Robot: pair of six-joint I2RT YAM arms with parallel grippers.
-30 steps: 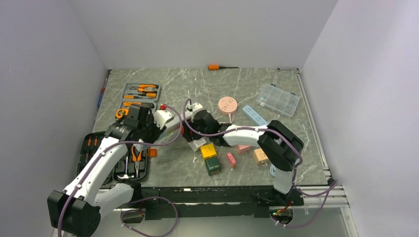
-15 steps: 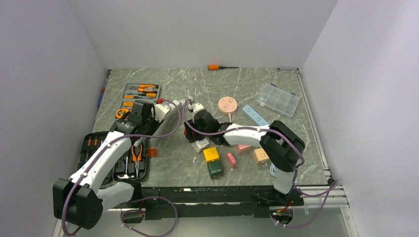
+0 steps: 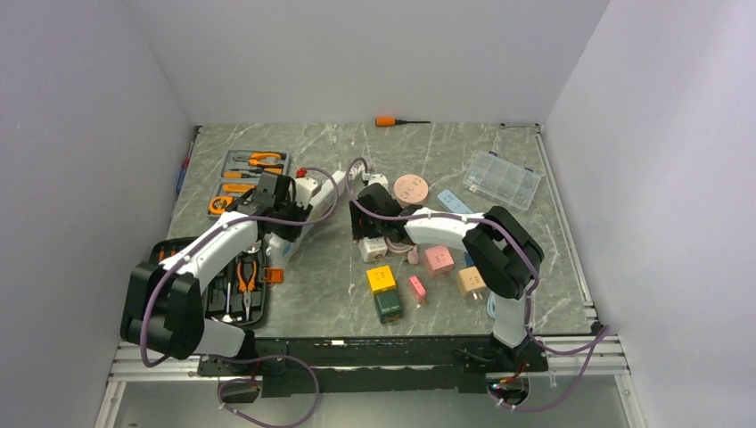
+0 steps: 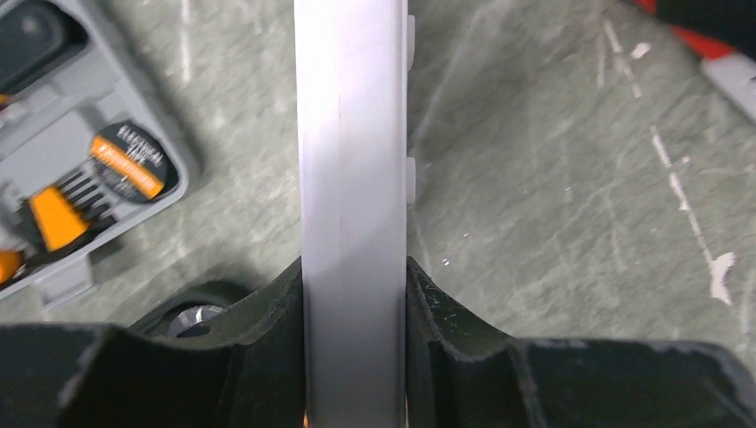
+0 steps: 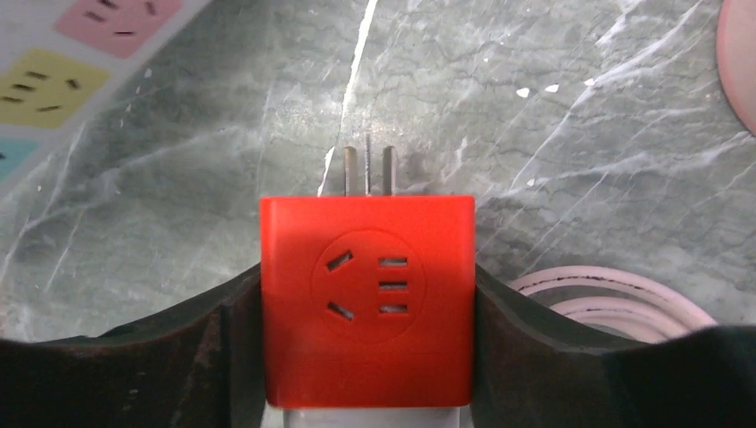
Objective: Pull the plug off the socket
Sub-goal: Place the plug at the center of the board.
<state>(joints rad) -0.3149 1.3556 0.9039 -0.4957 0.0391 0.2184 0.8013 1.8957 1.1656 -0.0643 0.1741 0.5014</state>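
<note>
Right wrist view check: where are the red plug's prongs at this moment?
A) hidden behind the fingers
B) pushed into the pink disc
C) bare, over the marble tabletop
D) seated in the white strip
C: the red plug, clamped in the right gripper, has its metal prongs fully exposed over the marble tabletop, in no outlet.

Glossy red plastic plug [image 5: 365, 299], bare metal prongs [image 5: 367, 169]; smooth white, likely plastic socket [image 4: 354, 178]; polished stone-look table [image 5: 553, 107]

red plug [image 5: 365, 241] in right hand [image 5: 366, 312], prongs [image 5: 366, 169] bare
</note>
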